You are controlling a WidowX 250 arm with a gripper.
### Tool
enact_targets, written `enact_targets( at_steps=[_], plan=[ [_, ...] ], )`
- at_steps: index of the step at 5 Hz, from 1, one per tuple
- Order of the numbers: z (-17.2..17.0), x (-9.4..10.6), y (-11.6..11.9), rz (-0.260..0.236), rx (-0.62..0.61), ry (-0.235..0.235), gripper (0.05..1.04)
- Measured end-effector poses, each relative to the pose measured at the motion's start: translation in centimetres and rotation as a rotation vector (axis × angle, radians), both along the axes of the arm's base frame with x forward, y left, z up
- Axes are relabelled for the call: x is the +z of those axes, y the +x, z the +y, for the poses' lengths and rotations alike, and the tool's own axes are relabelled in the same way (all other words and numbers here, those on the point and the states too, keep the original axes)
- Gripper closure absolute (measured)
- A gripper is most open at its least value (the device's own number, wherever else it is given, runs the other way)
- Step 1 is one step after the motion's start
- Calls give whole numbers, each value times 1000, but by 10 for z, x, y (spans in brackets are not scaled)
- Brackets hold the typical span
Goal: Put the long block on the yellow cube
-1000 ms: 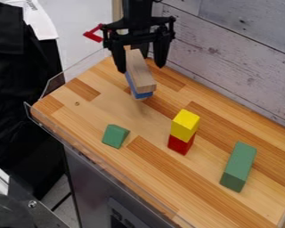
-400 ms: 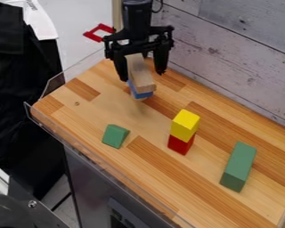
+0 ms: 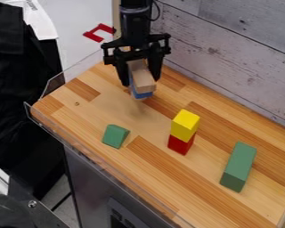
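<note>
"Two fingers (image 3: 122,75) of the tool (image 3: 140,82) are held partly apart; is anything gripped?"

"That cannot be told. Between them, the long wooden block (image 3: 143,81) is supported by a blue block (image 3: 143,95). Below right of the tool, the yellow cube (image 3: 185,125) is stacked on a red block (image 3: 180,145)."

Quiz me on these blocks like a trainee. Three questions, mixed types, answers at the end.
1. True or false: the yellow cube sits on top of the red block.
2. Which colour shows just beneath the plain wooden block? a) red b) blue c) green
3. Fill in the blank: the block farthest to the right in the camera view is coloured ____.

Key: 1. True. 2. b. 3. Green, the longer green block.
</note>
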State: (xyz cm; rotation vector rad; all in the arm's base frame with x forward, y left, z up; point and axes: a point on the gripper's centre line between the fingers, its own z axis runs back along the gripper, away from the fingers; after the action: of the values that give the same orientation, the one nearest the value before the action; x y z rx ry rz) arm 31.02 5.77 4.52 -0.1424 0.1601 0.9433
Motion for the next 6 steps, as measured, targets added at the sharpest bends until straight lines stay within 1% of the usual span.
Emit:
enact_targets(
  at_steps=[1,3,4,5,6],
  plan=[
    [1,1,0,2,-2,3,510],
    [2,4,1,3,6,8,511],
    [0,23,2,-30,12,42,511],
    [-17,43,0,-72,1,66,511],
    [-52,52,-12,-73,-63,91,511]
  ],
)
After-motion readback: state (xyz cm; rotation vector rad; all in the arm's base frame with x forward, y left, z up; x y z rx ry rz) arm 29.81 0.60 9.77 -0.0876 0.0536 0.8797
